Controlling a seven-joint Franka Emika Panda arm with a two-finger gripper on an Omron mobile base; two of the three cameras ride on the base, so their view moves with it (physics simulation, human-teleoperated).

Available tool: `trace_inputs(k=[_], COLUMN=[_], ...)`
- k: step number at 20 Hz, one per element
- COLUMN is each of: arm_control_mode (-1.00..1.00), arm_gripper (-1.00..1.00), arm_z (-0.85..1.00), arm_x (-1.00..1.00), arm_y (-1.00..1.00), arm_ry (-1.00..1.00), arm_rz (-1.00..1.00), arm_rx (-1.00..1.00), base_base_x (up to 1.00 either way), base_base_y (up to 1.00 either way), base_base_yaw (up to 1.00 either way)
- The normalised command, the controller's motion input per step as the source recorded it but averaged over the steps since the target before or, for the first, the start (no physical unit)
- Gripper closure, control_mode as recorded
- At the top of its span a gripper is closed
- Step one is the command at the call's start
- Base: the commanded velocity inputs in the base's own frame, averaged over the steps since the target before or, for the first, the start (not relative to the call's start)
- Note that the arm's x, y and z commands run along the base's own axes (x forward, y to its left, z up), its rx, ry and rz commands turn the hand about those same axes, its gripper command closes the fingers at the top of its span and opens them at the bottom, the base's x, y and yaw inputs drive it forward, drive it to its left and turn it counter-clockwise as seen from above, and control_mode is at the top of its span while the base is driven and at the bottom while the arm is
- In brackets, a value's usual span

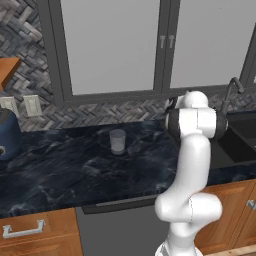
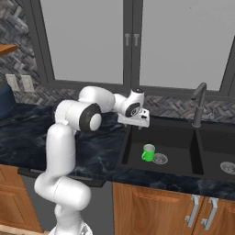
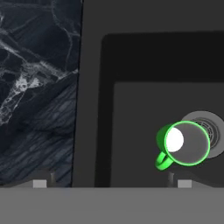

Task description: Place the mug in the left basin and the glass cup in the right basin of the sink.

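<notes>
The gripper is hanging spread wide and empty over the sink, its two finger tips showing far apart at six o'clock in the hand view. The mug is sitting upright below it, at about four o'clock from the middle of that view, close beside the tip on that side but not between the two; its handle is pointing toward seven o'clock. It is resting on the floor of the left basin, overlapping the round drain. In the left base view, the glass cup is standing upright on the dark marble counter, at nine o'clock from the arm's elbow and well apart from it.
</notes>
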Motion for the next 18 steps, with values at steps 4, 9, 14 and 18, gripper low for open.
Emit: trace_inputs(k=[4,9,14,18], arm_control_mode=[-1.00,-1.00,-1.00,-1.00], arm_gripper=[-1.00,-1.00,-1.00,-1.00], arm_z=[0.23,0.22,0.18,0.10], arm_x=[-0.03,0.00,0.00,0.00], arm_y=[0.41,0.35,0.22,0.14], arm_ry=[0.00,0.00,0.00,0.00], arm_rz=[0.00,0.00,0.00,0.00], arm_rx=[0.00,0.00,0.00,0.00], base_base_x=[0.00,0.00,0.00,0.00], base_base_y=[0.00,0.00,0.00,0.00], base_base_yaw=[0.00,0.00,0.00,0.00])
